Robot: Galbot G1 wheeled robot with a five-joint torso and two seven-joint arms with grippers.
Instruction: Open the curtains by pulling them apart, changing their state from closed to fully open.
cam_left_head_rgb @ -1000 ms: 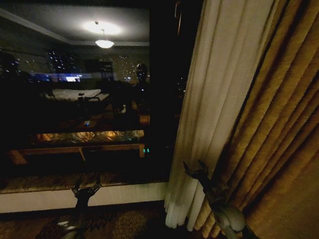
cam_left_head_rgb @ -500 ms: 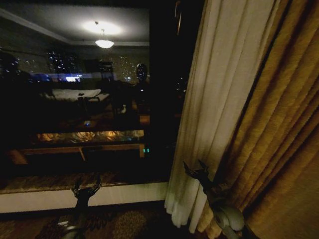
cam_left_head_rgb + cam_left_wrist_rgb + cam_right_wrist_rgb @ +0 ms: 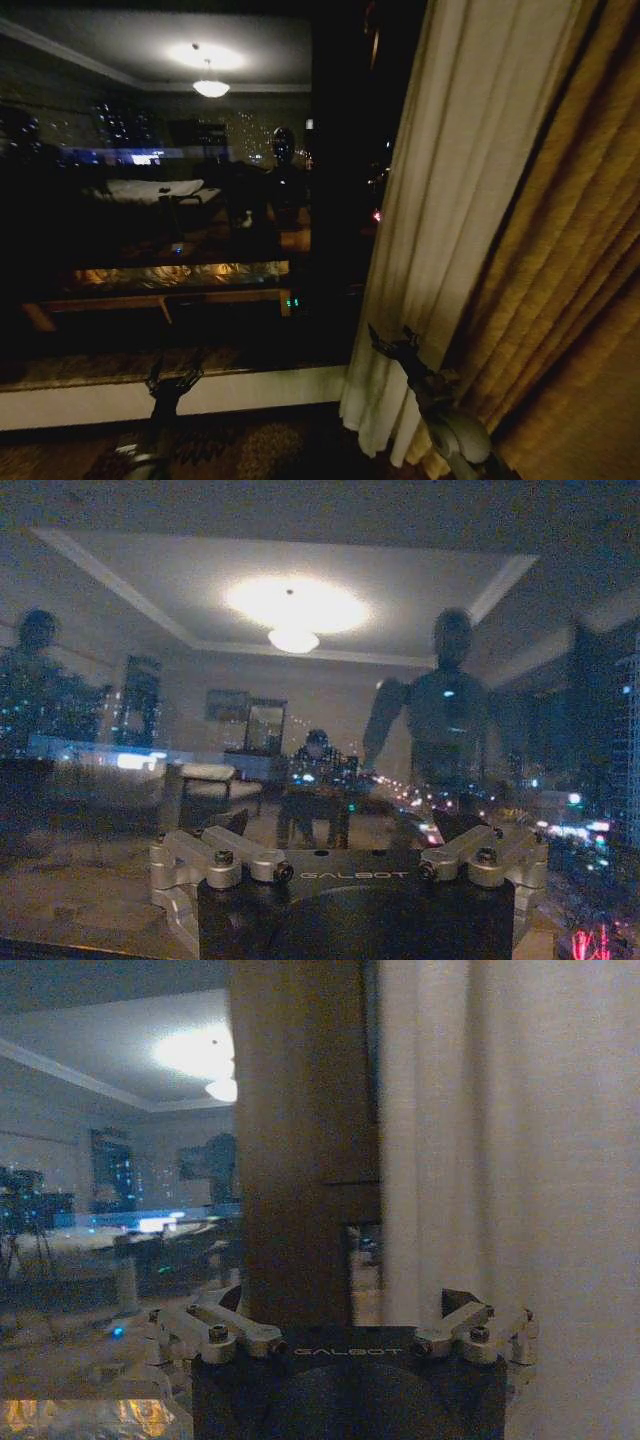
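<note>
There is one white see-through curtain (image 3: 440,200) hanging by the window. Next to it hangs one thick yellow drape (image 3: 570,280). There is one big dark window (image 3: 160,200), and in the glass shines one round ceiling lamp (image 3: 210,88). There are two robot arms, each with one gripper: the left gripper (image 3: 172,378) and the right gripper (image 3: 392,342).

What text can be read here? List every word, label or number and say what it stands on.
"GALBOT": on the black body of the left gripper, in the left wrist view.
"GALBOT": on the black body of the right gripper, in the right wrist view.
Nothing else is readable; the lights in the window glass form no letters.
</note>
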